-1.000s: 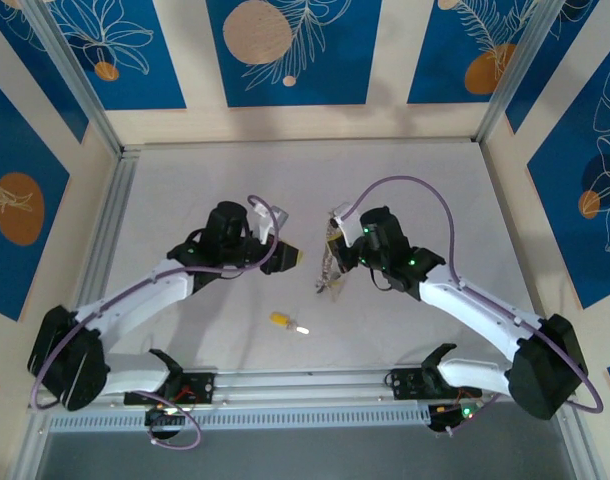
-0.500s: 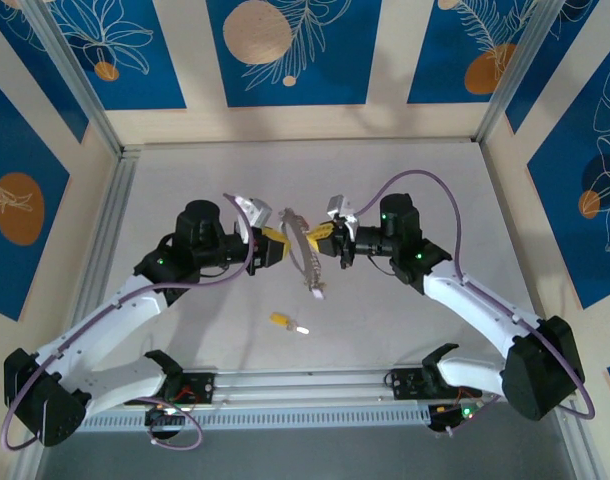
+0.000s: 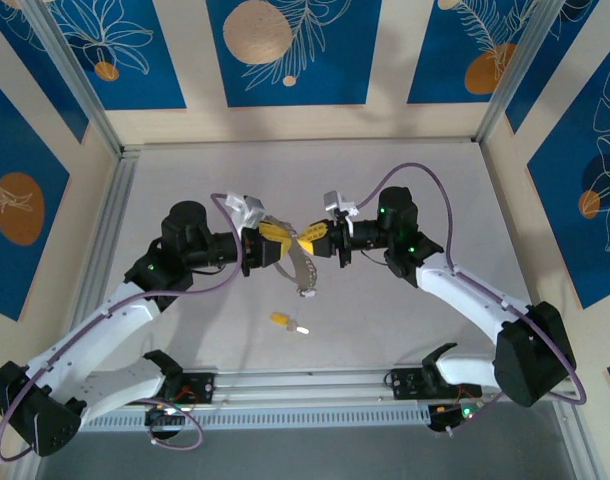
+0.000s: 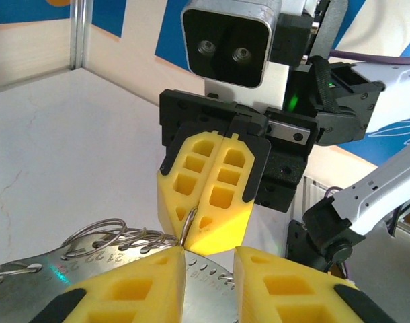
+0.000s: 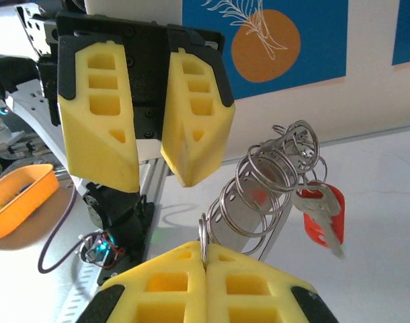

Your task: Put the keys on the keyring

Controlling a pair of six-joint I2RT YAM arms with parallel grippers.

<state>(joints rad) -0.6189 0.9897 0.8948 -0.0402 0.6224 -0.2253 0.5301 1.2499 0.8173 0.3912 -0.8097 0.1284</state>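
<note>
Firmly, the right tool (image 5: 205, 259) pinches the keyring (image 5: 260, 183).

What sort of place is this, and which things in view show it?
Probably a robotics lab test cell: two white robot arms bolted to a white table, aluminium frame posts, and printed blue-and-orange panels as walls.
</note>
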